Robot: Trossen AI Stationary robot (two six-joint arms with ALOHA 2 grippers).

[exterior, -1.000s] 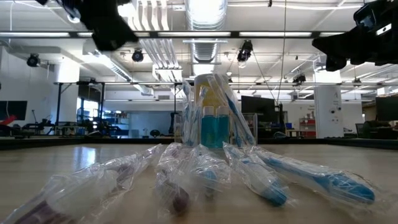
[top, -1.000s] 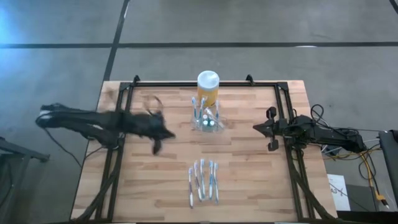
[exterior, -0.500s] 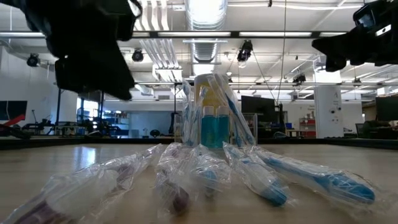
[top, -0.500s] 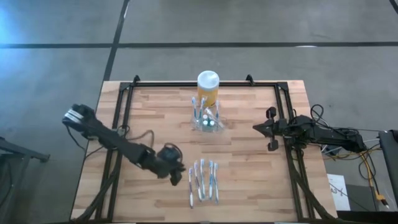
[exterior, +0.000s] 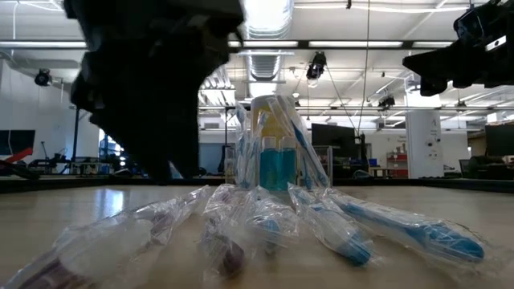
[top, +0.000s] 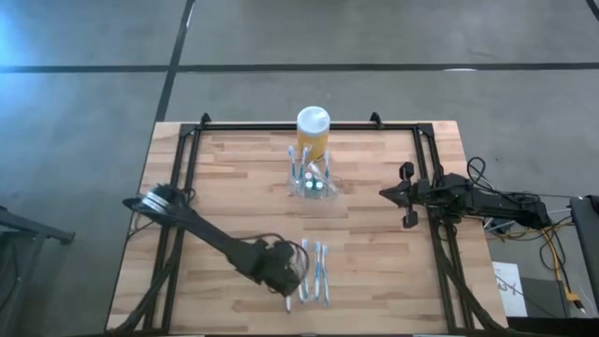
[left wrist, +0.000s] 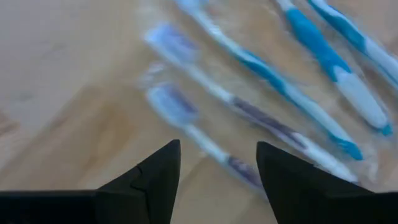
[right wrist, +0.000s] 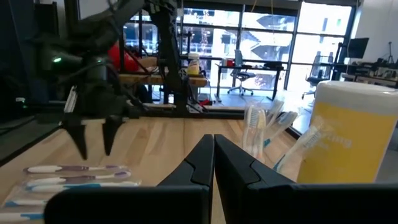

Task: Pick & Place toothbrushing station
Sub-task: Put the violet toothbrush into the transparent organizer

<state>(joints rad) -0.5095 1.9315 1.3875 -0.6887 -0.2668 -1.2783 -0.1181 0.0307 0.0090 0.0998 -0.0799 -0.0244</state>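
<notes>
**Left gripper poised over the wrapped toothbrushes**

In the high view the left gripper (top: 285,278) is seen low in the frame, just left of centre, at the left end of the row of wrapped toothbrushes (top: 312,271). Its fingers (left wrist: 155,177) are held apart in the left wrist view, with nothing between them; a wrapped brush (left wrist: 193,134) lies just beyond the tips. The right gripper (top: 386,193) is parked at the right of the frame, above the table (top: 225,215), its fingers pressed together and empty.

The toothbrushing station (top: 311,176) is placed above the frame's centre, touching or just in front of the yellow jar (top: 313,131); several brushes already stand in it. It is well apart from the row on the table.

The step in hand is judged to be the pick of the nearest brush. One brush should be straddled across its handle, not along it, so that only one wrapper is caught. The wrappers overlap and look slippery, so a neighbour could be dragged along. The fingers should be brought down to the wood before being closed.
</notes>
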